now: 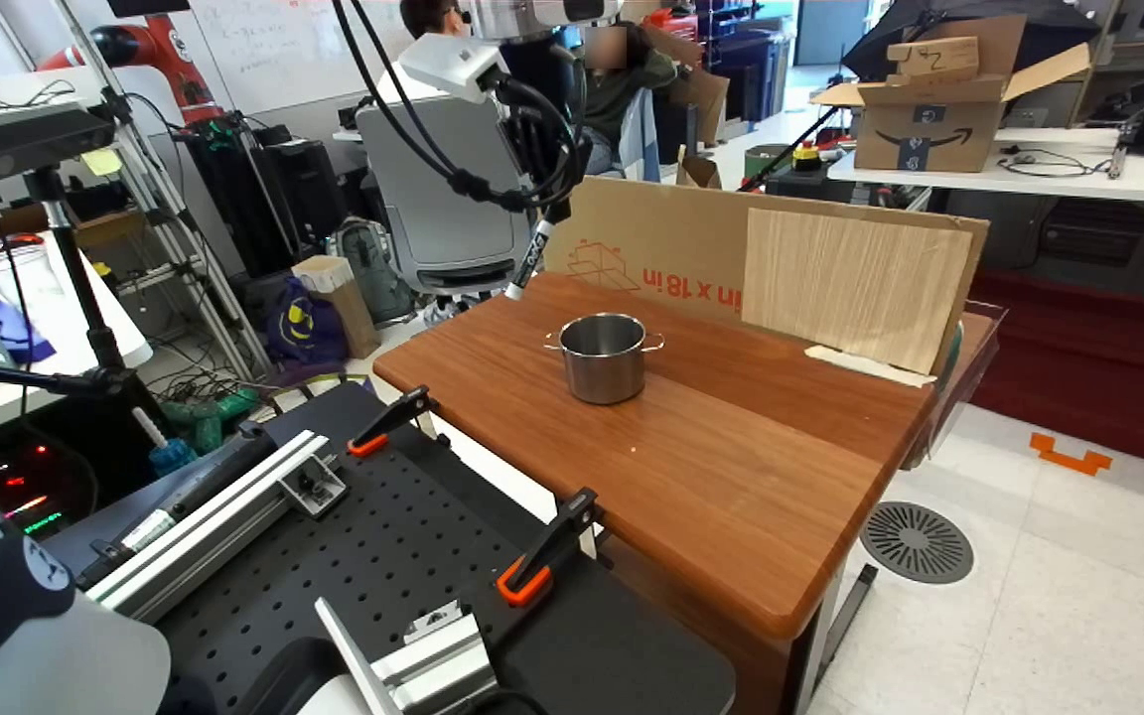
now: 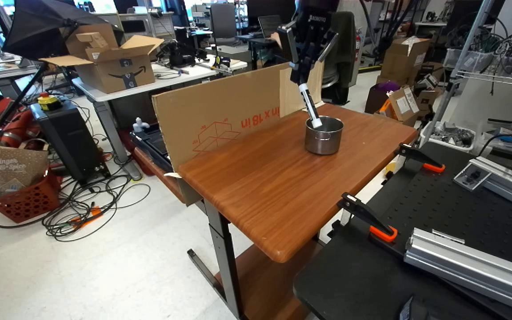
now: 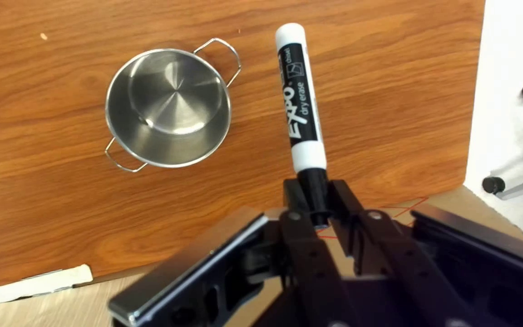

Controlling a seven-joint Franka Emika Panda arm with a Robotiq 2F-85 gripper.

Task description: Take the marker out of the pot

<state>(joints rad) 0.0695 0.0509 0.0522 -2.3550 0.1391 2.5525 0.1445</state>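
One marker [image 3: 304,125], out of the pot [image 1: 606,379], held aloft.
The gripper [image 3: 318,195] is pinched on its black cap [image 3: 312,180]; the marker hangs tilted, above and to one side of the pot, not touching it. Judged light, rigid, smooth, hard to damage; it could pivot at this end hold, or lose the cap. Recommended grasp: middle of the barrel [image 3: 298,86].
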